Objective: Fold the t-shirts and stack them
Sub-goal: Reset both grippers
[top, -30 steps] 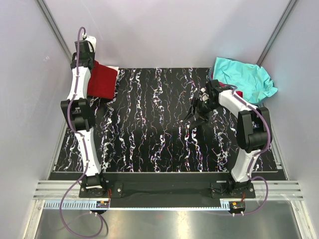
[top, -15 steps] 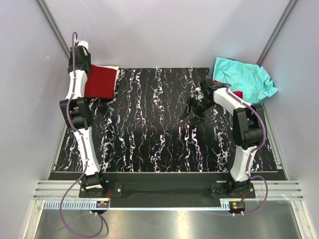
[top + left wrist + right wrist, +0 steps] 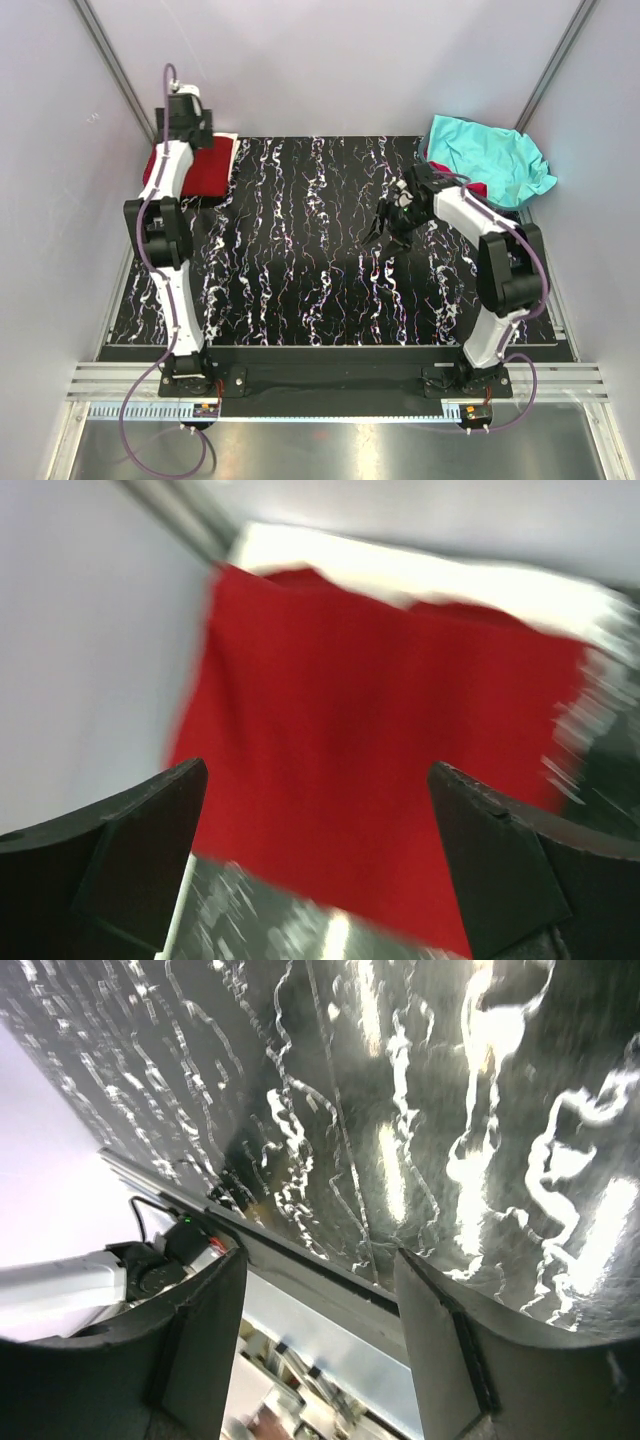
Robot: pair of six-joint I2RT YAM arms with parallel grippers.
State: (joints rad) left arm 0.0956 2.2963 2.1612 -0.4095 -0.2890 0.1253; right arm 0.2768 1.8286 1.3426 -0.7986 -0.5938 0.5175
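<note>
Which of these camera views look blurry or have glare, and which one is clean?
Left wrist view: heavy motion blur, with the red shirt smeared and its edges soft. Right wrist view: strong glare in bright streaks across the mat, and slight blur. Top view: sharp and evenly lit, with the folds of the turquoise shirt crisp.

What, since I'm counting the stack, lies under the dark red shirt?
A white cloth edge shows along the far side beneath the dark red shirt. The rest is covered by the red cloth, so whether more lies below cannot be told.
</note>
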